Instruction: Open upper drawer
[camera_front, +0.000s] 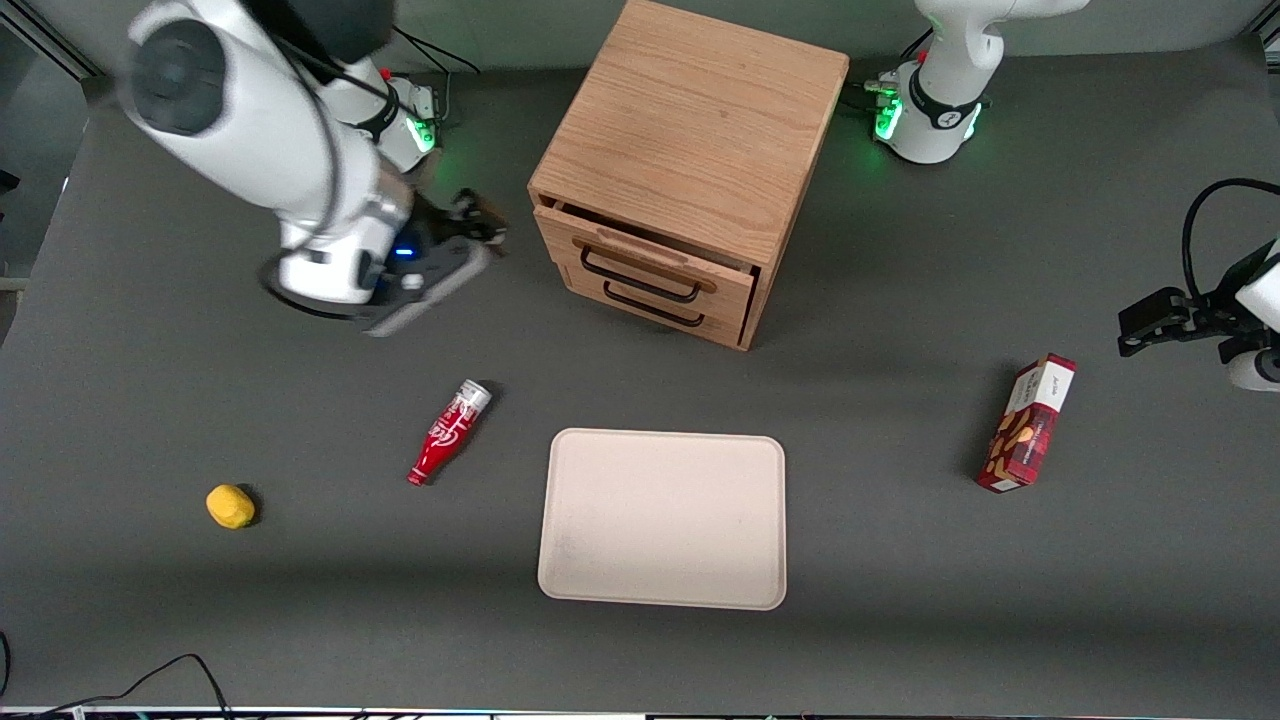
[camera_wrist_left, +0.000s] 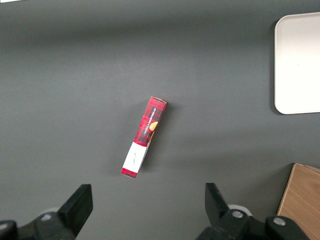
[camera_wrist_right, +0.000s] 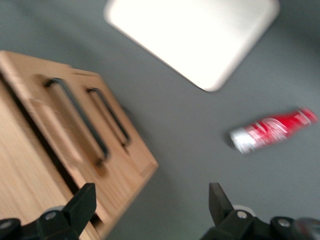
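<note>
My gripper (camera_front: 478, 228) is empty, fingers spread, hanging just beside the cabinet (camera_front: 690, 130), touching nothing.

The upper drawer (camera_front: 645, 268) is only cracked open, its handle (camera_front: 640, 280) well clear of my fingers (camera_wrist_right: 82, 205). Risk as I see it: the lower handle (camera_front: 655, 308) sits right under it, so an off-angle approach grabs the wrong one, or I shove the cabinet.

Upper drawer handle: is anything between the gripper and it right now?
Nothing visible. The gripper is open and empty, beside the cabinet, with only bare table between it and the upper drawer's handle. The Coca-Cola bottle and tray lie nearer the front camera, off that path.
</note>
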